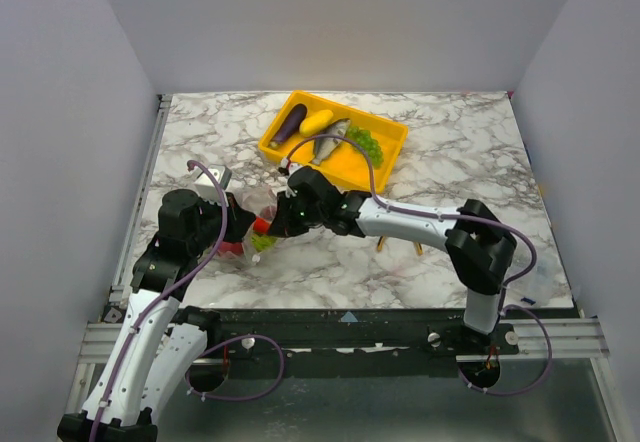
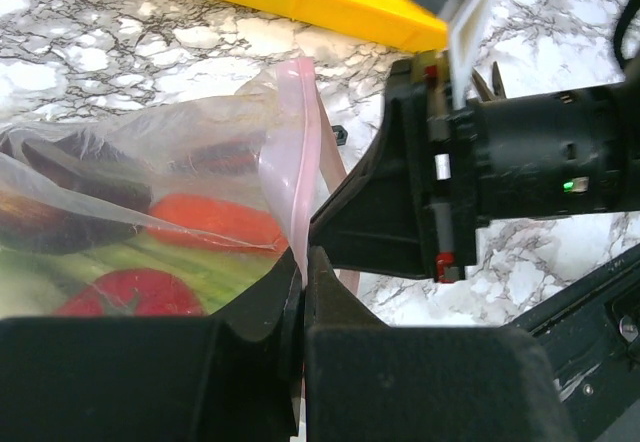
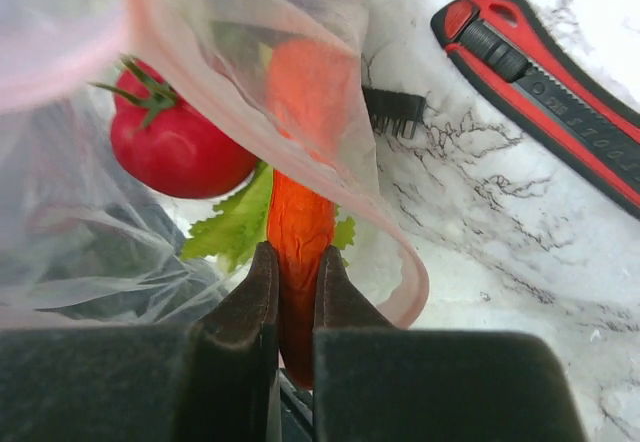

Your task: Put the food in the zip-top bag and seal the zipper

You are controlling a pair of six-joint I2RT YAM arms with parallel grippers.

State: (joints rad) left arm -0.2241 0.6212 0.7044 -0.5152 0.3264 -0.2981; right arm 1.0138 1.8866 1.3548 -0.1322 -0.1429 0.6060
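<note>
Far left, the left gripper is clamped tight, jaws pinched on the pink zipper at the mouth edge of the zip-top bag, holding that edge up off the marble table. The bag sits at the left-centre of the table, between the two grippers, and you can see right through it: a dark purplish piece at the back, a red tomato near the front, the leek running green beneath, and a frill of lettuce peeking out low down. Moving right, and here's the action: the right gripper is at the bag's opening, jaws narrow and squeezed on the lower end of the orange carrot, whose upper end is already under the plastic lip while the gripped end is outside it. Just beside the bag mouth lies a small black toothed piece; what it is, I can't tell. Farther right on the marble rests the red-and-black knife, apart from the bag. Up at the back, the yellow tray holds the purple eggplant, the yellow squash, the grey fish and a green leafy piece. Two yellow handles poke out beneath the right forearm.
</note>
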